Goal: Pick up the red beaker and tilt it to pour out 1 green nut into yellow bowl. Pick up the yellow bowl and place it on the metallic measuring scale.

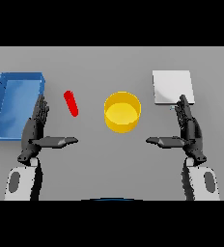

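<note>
Nothing is picked up yet: both hands, left [36,129] and right [189,129], hover flat-fingered and empty either side of the yellow bowl [122,112], so the left must first grasp the red beaker [71,103] just left of the bowl.

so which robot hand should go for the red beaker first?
Left. The red beaker lies just ahead of the left robot hand, left of the yellow bowl. The right robot hand sits right of the bowl, near the scale. Both are open.
</note>
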Robot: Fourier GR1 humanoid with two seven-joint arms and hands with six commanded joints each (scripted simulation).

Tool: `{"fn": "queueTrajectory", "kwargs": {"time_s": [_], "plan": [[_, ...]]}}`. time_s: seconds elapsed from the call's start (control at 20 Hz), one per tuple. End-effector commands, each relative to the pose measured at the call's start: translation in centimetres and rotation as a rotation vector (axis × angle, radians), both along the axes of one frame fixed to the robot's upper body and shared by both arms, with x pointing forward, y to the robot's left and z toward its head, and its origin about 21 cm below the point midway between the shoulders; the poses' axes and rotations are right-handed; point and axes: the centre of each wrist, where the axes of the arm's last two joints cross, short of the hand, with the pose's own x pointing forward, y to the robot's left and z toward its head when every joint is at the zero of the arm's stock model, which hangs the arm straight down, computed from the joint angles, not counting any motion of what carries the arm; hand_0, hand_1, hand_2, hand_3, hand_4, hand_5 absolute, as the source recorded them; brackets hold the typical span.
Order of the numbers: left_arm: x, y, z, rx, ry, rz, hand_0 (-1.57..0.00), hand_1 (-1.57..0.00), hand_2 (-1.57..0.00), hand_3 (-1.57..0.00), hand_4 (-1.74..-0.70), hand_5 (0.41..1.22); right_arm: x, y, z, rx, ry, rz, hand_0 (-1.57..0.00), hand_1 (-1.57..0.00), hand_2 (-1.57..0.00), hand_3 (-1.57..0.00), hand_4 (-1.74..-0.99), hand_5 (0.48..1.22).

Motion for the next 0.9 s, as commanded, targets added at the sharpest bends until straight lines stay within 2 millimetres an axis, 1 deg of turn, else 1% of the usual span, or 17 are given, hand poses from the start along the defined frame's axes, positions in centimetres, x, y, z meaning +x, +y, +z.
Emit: {"fn": "queueTrajectory", "kwargs": {"time_s": [0.0,0.25,0.3,0.35,0.45,0.55,0.6,0.65,0.7,0.75,0.8,0.85], "plan": [[0.0,0.0,0.0,0.000,0.000,0.001,0.00,0.00,0.00,0.00,-1.09,0.623,0.0,0.0,0.0,0.000,-0.001,-0.001,0.00,0.00,0.00,0.00,-1.128,0.660],[-0.2,0.4,0.0,0.001,-0.008,0.002,0.00,0.00,0.00,0.00,-1.09,0.623,-0.2,-0.4,-0.1,0.000,0.000,0.000,0.00,0.00,0.00,0.00,-1.128,0.660],[-1.2,0.2,0.0,0.072,-0.034,-0.017,0.00,0.00,0.00,0.00,-1.09,0.623,-1.1,-0.3,0.1,-0.131,-0.096,0.024,0.00,0.00,0.00,0.00,-1.128,0.660],[-2.1,0.1,0.4,0.108,-0.063,-0.029,0.00,0.00,0.00,0.00,-1.09,0.620,-1.8,0.4,0.3,-0.205,-0.152,0.049,0.00,0.00,0.00,0.00,-1.128,0.663],[-2.9,-0.2,0.7,0.153,-0.055,-0.031,0.00,0.00,0.00,0.00,-1.09,0.615,-2.7,1.0,0.3,-0.278,-0.172,0.064,0.00,0.00,0.00,0.00,-1.126,0.666],[-3.5,-0.4,1.0,0.169,-0.044,-0.039,0.00,0.00,0.00,0.00,-1.10,0.616,-2.7,0.7,0.7,-0.304,-0.157,0.049,0.00,0.00,0.00,0.00,-1.118,0.663],[-3.0,-0.3,1.2,0.182,-0.027,-0.034,0.00,0.00,0.00,0.00,-1.10,0.616,-2.9,1.0,0.5,-0.314,-0.151,0.049,0.00,0.00,0.00,0.00,-1.112,0.659],[-2.5,-0.8,1.0,0.181,-0.005,-0.038,0.00,0.00,0.00,0.00,-1.09,0.613,-2.6,1.1,0.5,-0.301,-0.147,0.052,0.00,0.00,0.00,0.00,-1.120,0.660],[-2.6,-1.1,0.8,0.189,-0.001,-0.050,0.00,0.00,0.00,0.00,-1.09,0.612,-2.5,0.8,0.6,-0.297,-0.152,0.054,0.00,0.00,0.00,0.00,-1.121,0.658],[-2.2,-1.1,0.4,0.202,-0.001,-0.051,0.00,0.00,0.00,0.00,-1.09,0.612,-2.8,0.8,0.8,-0.289,-0.159,0.055,0.00,0.00,0.00,0.00,-1.123,0.653],[-1.7,-1.3,0.2,0.212,-0.013,-0.050,0.00,0.00,0.00,0.00,-1.10,0.617,-2.9,1.3,0.9,-0.295,-0.153,0.054,0.00,0.00,0.00,0.00,-1.127,0.652],[-0.9,-1.5,0.3,0.216,-0.016,-0.060,0.00,0.00,0.00,0.00,-1.11,0.623,-3.0,1.2,0.8,-0.298,-0.150,0.054,0.00,0.00,0.00,0.00,-1.130,0.650]]}}
